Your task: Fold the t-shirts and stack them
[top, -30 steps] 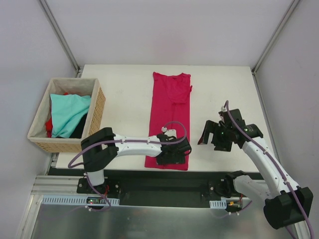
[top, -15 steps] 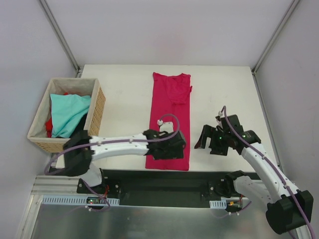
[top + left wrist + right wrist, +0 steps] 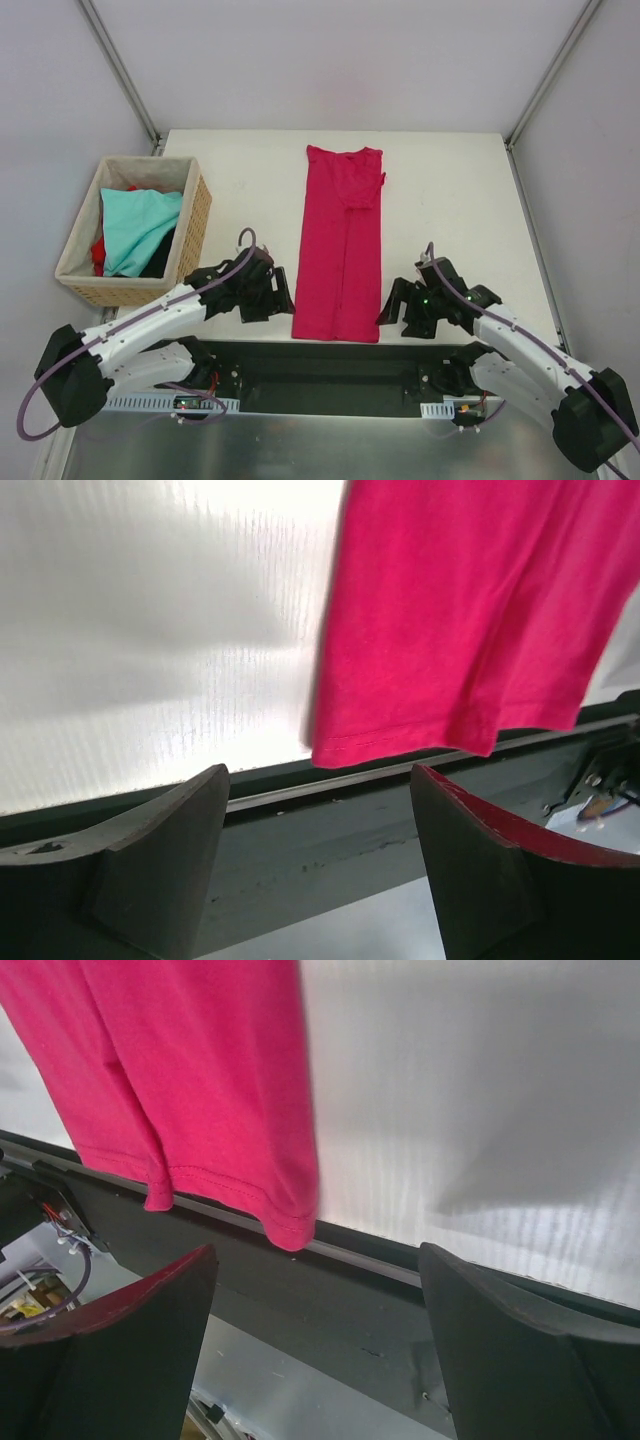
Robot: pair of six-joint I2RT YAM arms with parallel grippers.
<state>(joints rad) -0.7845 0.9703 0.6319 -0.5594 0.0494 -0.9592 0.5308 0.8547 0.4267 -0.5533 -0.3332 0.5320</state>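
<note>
**Both end effectors flank the hem, nothing gripped yet**

From the overhead camera, we see the crimson shirt lying flat as a long narrow strip down the middle of the table. Its collar is at the far end and its hem at the near edge. The left end effector sits just beside the hem's left corner and the right end effector just beside its right corner. Neither touches the cloth. The teal shirt and a red shirt are heaped in the basket at the left of the table.

In the left wrist camera, the two fingers stand well apart with nothing between them. The hem corner lies ahead of them, right at the table's near edge.

In the right wrist camera, the fingers are likewise spread and empty. The other hem corner droops slightly over the edge.

We judge the next step to be pinching both corners and folding the shirt up towards the collar. Three things could go wrong:
- The cloth looks doubled, so a shallow pinch may catch only the top layer and pull the earlier fold open.
- The corners sit on the edge, so a low approach could knock a finger against the table rim.
- If one side closes before the other, the strip may skew.
</note>
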